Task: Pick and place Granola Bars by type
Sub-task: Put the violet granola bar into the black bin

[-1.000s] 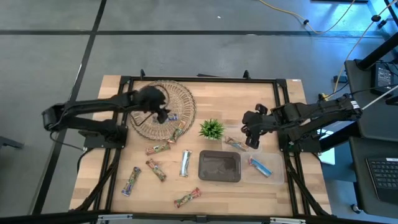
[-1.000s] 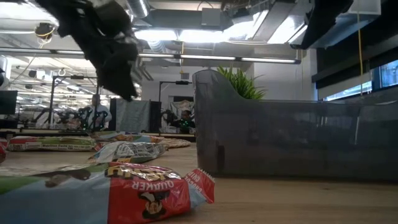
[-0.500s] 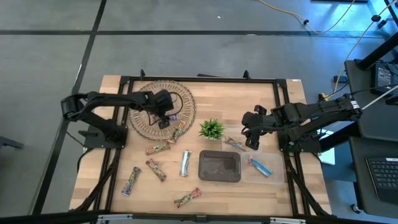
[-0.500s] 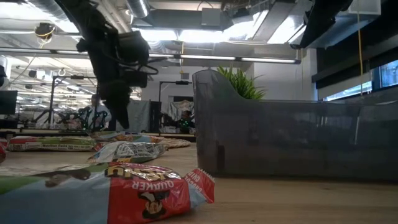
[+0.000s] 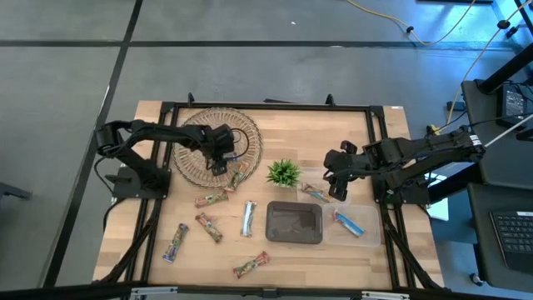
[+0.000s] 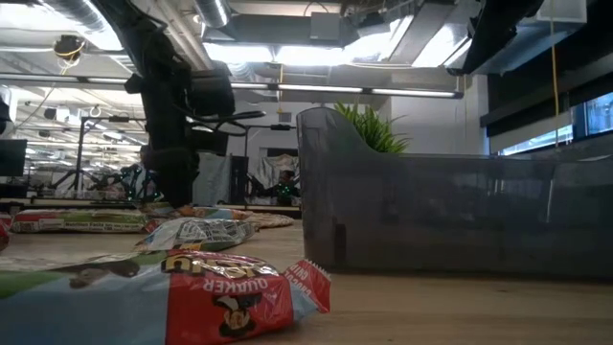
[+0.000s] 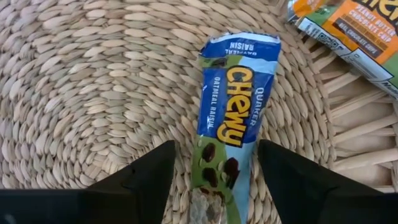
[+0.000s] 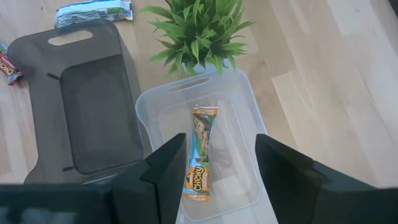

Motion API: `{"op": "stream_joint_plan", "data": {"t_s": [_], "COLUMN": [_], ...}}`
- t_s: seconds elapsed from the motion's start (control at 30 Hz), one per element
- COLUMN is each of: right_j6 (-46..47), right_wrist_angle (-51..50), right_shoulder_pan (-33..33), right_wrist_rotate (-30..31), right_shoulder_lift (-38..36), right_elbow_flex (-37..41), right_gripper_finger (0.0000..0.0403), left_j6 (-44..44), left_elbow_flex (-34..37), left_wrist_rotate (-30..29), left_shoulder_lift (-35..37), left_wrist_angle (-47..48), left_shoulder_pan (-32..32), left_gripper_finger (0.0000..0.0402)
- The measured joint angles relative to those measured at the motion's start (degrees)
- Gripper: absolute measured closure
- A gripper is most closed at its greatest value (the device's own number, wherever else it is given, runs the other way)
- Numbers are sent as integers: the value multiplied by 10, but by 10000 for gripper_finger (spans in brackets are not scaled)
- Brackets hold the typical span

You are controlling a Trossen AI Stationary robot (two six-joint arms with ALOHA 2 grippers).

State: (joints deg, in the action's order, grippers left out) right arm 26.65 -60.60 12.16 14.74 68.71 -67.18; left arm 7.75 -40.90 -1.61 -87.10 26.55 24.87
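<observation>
My left gripper [image 7: 216, 150] [image 5: 218, 158] is open and low over the round wicker basket [image 5: 193, 163]. A blue Chewy bar [image 7: 233, 121] [image 5: 232, 157] lies flat on the weave, and one finger stands on either side of its near end without touching it. My right gripper [image 8: 221, 144] [image 5: 337, 185] is open and hovers above a clear bin [image 8: 247, 106]. An orange-and-green bar [image 8: 200, 155] lies on that bin's floor. Several more wrapped bars lie on the table, among them a silver one [image 5: 248, 218] and a red-ended one [image 6: 225, 297].
A dark grey bin [image 5: 293, 222] [image 8: 87, 106] stands beside the clear bin, and a small green plant [image 5: 284, 172] stands behind both. Another blue bar [image 5: 350, 222] lies in a clear tray to the right. An orange-wrapped bar [image 7: 348, 37] rests on the basket's rim.
My left gripper has come down toward the wicker basket and shifted a little toward the table's near-right, ending with its fingers straddling the blue bar. The left arm's elbow has folded in closer to the table. The bar has not moved, and the right arm has kept still.
</observation>
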Motion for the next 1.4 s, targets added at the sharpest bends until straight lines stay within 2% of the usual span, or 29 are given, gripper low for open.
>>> {"op": "stream_joint_plan", "data": {"t_s": [0.43,0.73,0.97,1.1,1.2,1.4], "right_j6": [-2,-2,0,1,2,2], "right_wrist_angle": [-2,-1,-1,0,1,1], "right_shoulder_pan": [0,0,0,0,0,0], "right_wrist_rotate": [1,2,2,2,2,2], "right_shoulder_lift": [0,0,0,0,0,0], "right_elbow_flex": [0,0,0,0,0,0], "right_gripper_finger": [208,208,208,208,208,208], "left_j6": [-4,-25,-44,-102,-114,-111], "left_elbow_flex": [1,-13,-103,-167,-215,-299], "left_wrist_rotate": [10,-12,1,44,76,77], "left_shoulder_lift": [1,2,2,3,3,3], "left_wrist_angle": [0,12,97,119,137,183], "left_shoulder_pan": [-3,-19,-41,-63,-90,-168], "left_gripper_finger": [293,332,335,335,335,336]}}
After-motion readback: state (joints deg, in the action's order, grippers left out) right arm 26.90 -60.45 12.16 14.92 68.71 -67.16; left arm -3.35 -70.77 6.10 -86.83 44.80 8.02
